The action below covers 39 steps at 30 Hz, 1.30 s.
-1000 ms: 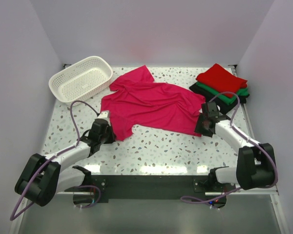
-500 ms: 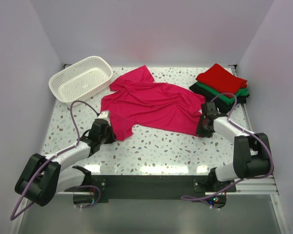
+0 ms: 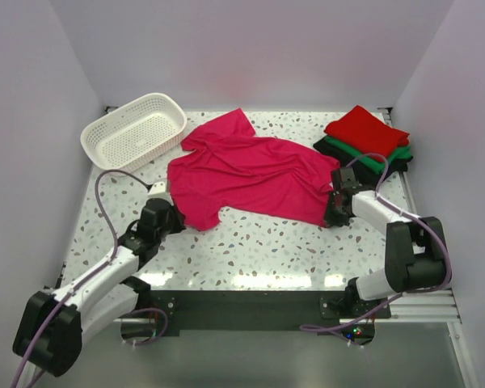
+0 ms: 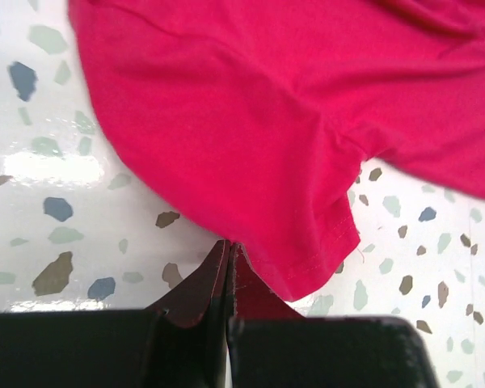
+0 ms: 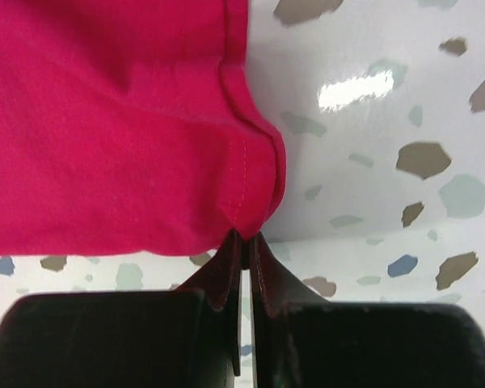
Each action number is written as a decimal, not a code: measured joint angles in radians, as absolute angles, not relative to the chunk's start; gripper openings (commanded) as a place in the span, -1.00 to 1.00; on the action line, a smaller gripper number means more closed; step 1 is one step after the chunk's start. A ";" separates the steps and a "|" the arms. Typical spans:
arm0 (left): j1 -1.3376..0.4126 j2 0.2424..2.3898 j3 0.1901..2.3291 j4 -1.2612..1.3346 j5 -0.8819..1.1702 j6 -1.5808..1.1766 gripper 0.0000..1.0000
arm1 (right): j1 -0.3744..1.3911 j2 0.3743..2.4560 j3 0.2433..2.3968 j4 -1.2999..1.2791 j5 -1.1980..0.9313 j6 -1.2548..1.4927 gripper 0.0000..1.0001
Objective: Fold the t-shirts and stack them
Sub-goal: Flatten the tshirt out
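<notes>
The magenta-pink t-shirt [image 3: 250,170] lies spread and wrinkled across the middle of the table. My left gripper [image 3: 163,212] is at its near left edge. In the left wrist view the jaws [image 4: 229,245] are shut, with their tips at the shirt's hem [image 4: 250,129]. My right gripper [image 3: 332,212] is at the shirt's near right corner. In the right wrist view it [image 5: 246,236] is shut on that corner, and the cloth [image 5: 105,121] puckers at the tips. Folded red [image 3: 365,129], green [image 3: 373,159] and black [image 3: 403,162] t-shirts are stacked at the back right.
A white lattice basket [image 3: 133,131] stands at the back left. The speckled tabletop [image 3: 267,242] is bare between the shirt and the arm bases. Purple cables loop above both arms. White walls close in the left, right and back.
The left arm has risen and stretched out, and its gripper has shifted slightly to the left and farther back. The right arm has moved little. The shirt lies much as before.
</notes>
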<state>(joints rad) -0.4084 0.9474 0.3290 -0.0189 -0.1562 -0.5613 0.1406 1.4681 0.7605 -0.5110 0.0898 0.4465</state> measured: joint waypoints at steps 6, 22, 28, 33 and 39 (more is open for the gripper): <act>-0.408 0.778 0.330 -0.126 -0.228 -0.598 -1.00 | 0.232 1.435 0.761 -0.628 0.088 0.463 -1.00; -0.535 0.500 0.500 -0.458 -0.320 -0.724 -1.00 | 0.388 1.126 0.761 -0.819 0.097 0.556 -1.00; -0.553 0.382 0.611 -0.597 -0.355 -0.753 -1.00 | 0.454 1.044 0.767 -0.913 0.120 0.593 -1.00; -0.553 0.322 0.637 -0.685 -0.347 -0.776 -1.00 | 0.478 0.966 0.772 -0.984 0.142 0.619 -1.00; -0.553 0.348 0.637 -0.707 -0.313 -0.770 -1.00 | 0.482 0.905 0.772 -0.999 0.131 0.626 -1.00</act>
